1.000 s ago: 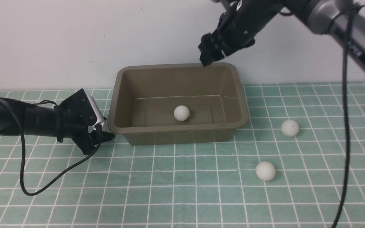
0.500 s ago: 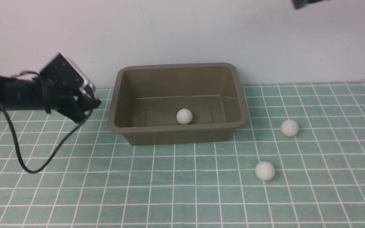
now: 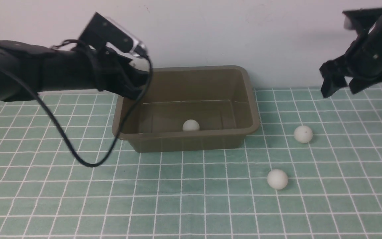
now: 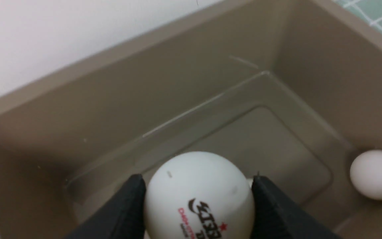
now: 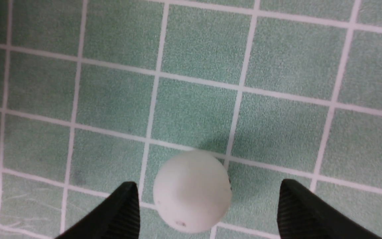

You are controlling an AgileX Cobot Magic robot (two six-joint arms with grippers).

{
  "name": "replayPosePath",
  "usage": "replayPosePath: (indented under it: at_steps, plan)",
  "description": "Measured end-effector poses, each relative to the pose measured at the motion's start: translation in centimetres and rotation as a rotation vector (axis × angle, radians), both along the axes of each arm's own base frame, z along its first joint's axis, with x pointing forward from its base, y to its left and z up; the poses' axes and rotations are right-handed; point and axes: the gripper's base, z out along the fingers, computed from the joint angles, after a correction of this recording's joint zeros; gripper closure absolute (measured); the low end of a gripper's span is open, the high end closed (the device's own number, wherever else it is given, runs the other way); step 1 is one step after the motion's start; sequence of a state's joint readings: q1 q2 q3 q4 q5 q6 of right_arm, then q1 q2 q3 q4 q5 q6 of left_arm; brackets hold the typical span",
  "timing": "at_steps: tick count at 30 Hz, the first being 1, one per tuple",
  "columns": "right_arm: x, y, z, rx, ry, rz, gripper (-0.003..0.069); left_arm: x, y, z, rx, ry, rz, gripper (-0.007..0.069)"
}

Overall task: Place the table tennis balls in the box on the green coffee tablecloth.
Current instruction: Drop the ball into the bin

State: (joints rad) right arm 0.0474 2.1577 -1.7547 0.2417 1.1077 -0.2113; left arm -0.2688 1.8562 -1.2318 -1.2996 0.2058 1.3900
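Since a second ago your left arm has lifted from the cloth beside the box and swung over the box's left rear corner. Your right arm has left the box's back rim and now hangs high at the right. The ball inside has rolled a little toward the front wall.

Nearest to you, the green coffee tablecloth (image 3: 177,205) covers the whole surface. One of the table tennis balls (image 3: 277,179) lies on it, right of centre and well apart from the box. A second ball (image 3: 303,134) lies farther back, near the box's right end but not touching it.

Behind them stands the box (image 3: 184,141), upright on the cloth. A third ball (image 3: 191,125) rests on its floor against the front wall, and the left wrist view shows it too (image 4: 376,174).

Your left gripper (image 4: 198,182) hangs over the inside of the box, clenched on a fourth ball (image 4: 197,199) with red and black print. In the front view its fingers are visible at the box's left rear corner.

Your right gripper (image 3: 339,89) is raised above the cloth, jaws spread wide and empty. Its wrist view shows a ball (image 5: 192,191) on the cloth between the parted tips (image 5: 208,187), untouched; you cannot tell for certain which ball.

Farthest back is the pale wall (image 3: 211,33).
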Motion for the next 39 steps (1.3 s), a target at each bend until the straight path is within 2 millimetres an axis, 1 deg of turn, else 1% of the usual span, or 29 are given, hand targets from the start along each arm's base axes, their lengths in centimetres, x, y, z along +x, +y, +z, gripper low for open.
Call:
replayPosePath:
  at_steps: [5,12,16,20,23,26,27,28,30,31,34,35,36,37,38,39]
  plan:
    - [0.2,0.0,-0.6,0.000,-0.003,0.003,0.0158,0.1,0.0,-0.8,0.028,0.013,-0.018,0.0263]
    - [0.3,0.1,-0.9,0.008,-0.001,0.005,0.0158,0.3,-0.1,-1.9,0.051,0.032,-0.030,0.0223]
    - [0.4,0.2,-1.5,0.018,0.012,0.006,0.0158,0.4,-0.1,-2.3,0.055,0.041,-0.033,0.0206]
    - [0.4,0.7,-2.6,0.018,0.039,0.022,0.0158,0.4,-0.1,-2.3,0.056,0.043,-0.034,0.0205]
    - [0.4,1.4,-3.0,0.015,0.046,0.040,0.0162,0.4,-0.1,-2.3,0.059,0.041,-0.038,0.0205]
    - [0.4,1.8,-3.2,0.012,0.050,0.047,0.0181,0.3,-0.1,-2.0,0.065,0.030,-0.048,0.0205]
    - [0.3,1.9,-3.2,0.003,0.053,0.049,0.0198,0.2,-0.1,-1.8,0.066,0.024,-0.050,0.0205]
    - [0.3,1.9,-3.3,-0.007,0.056,0.047,0.0222,0.2,-0.2,-1.5,0.067,0.015,-0.054,0.0205]
    - [0.3,1.8,-3.5,-0.040,0.064,0.043,0.0284,-0.2,-0.1,0.1,0.063,-0.025,-0.058,0.0205]
    - [0.2,1.7,-3.5,-0.054,0.072,0.038,0.0302,-0.4,0.0,0.8,0.060,-0.041,-0.058,0.0205]
    - [0.1,1.4,-3.5,-0.088,0.081,0.036,0.0299,-1.2,0.3,3.7,0.042,-0.109,-0.053,0.0206]
    - [0.1,1.3,-3.4,-0.095,0.085,0.035,0.0299,-1.4,0.5,4.3,0.039,-0.123,-0.051,0.0206]
    - [0.0,1.1,-3.3,-0.108,0.088,0.038,0.0299,-1.8,0.7,5.5,0.027,-0.147,-0.052,0.0206]
    - [-0.1,1.0,-3.0,-0.115,0.086,0.039,0.0299,-2.5,1.2,7.2,0.002,-0.179,-0.046,0.0206]
    - [-0.1,0.9,-2.6,-0.122,0.083,0.041,0.0299,-3.7,1.9,9.1,-0.046,-0.198,-0.040,0.0206]
    - [-0.3,0.8,-1.7,-0.122,0.069,0.039,0.0299,-4.6,2.4,10.2,-0.072,-0.207,-0.045,0.0206]
